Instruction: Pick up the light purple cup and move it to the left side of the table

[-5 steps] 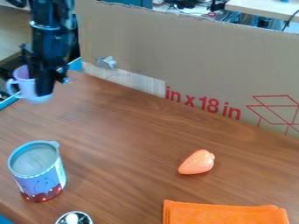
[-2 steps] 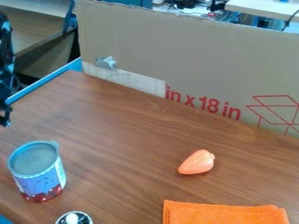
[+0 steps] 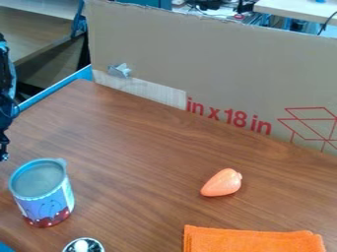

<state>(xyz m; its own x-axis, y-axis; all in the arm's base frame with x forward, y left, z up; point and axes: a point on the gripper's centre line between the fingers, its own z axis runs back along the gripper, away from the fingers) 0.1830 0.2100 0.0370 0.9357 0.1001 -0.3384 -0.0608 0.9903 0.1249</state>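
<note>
**My end effector [image 3: 4, 147] hangs at the left edge, near a decorated can [image 3: 45, 204]**

I have my end effector at the far left of the camera view, partly cut off by the edge, with my black arm above it. It is set nearly closed, but I cannot tell whether it holds anything. The nearest thing to it is the decorated can, upright at the left of the worktop [image 3: 145, 147], just below and to the right of me. The can is blue with a pale side panel, a dark red base band, a greyish top and a small tab at its rim.

Below the can, a shiny round metal object [image 3: 93, 246] is cut off by the bottom edge. Well to the right lies an orange toy vegetable [image 3: 222, 183], its narrow end pointing down and left. An orange cloth [image 3: 253, 241] lies folded below it, at the bottom edge. Behind everything stands a cardboard panel [image 3: 217, 59] with red print, a pale strip [image 3: 148, 91] along its lower left and a crumpled silvery piece [image 3: 119, 70] just above that.
</note>
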